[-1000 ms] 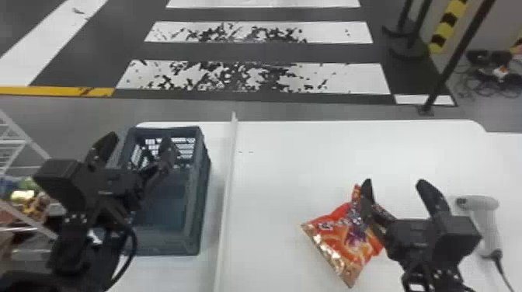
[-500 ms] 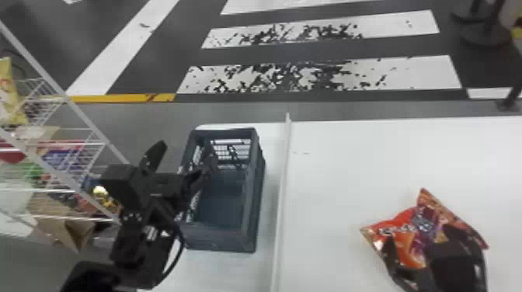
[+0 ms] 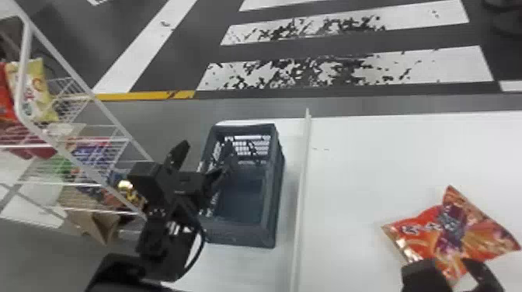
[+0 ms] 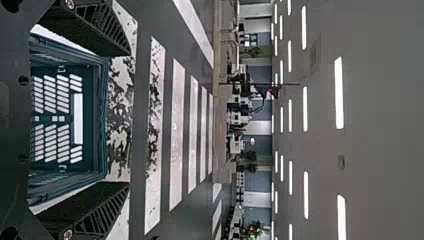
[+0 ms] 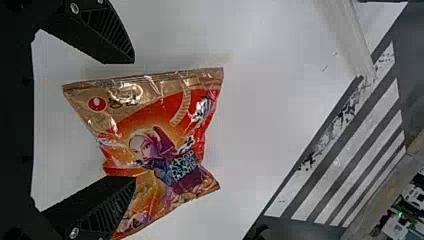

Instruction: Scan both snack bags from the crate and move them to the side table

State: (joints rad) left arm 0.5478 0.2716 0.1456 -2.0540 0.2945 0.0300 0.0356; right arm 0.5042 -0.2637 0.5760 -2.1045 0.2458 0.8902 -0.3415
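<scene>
Here's your crate (image 3: pixel 240 233), dark blue-grey with slotted walls, standing upright on the white tabletop (image 3: pixel 369 159), and we take every place from it. Your left gripper (image 3: pixel 207 150) is right at the crate's left side, and in the head view one of its fingers crosses that edge. Look at its wrist view: the two fingers stand wide apart, with the crate's slotted wall framed between them and nothing pinched.

Over to the right of the crate, well apart from it and nearer to you, there's your snack bag (image 3: pixel 452 229)! It's orange and red with a purple print, lying flat on the tabletop, its crinkled wrapper catching the light. Your right gripper (image 3: pixel 446 264) is right there too, on that same side of the crate, low over the bag. Its fingers are spread, and in the wrist view one of them overlaps the bag while the other stands clear of the wrapper; you can't tell from here whether the overlapping one touches.

Just to the right of the crate, a raised white strip (image 3: pixel 301 202) runs alongside it. To the crate's left stands a white wire rack (image 3: pixel 26 70), loaded with colourful packets, a yellow one (image 3: pixel 37 95) up high. Beyond the crate, broad white stripes (image 3: pixel 427 70) cross the dark floor.
</scene>
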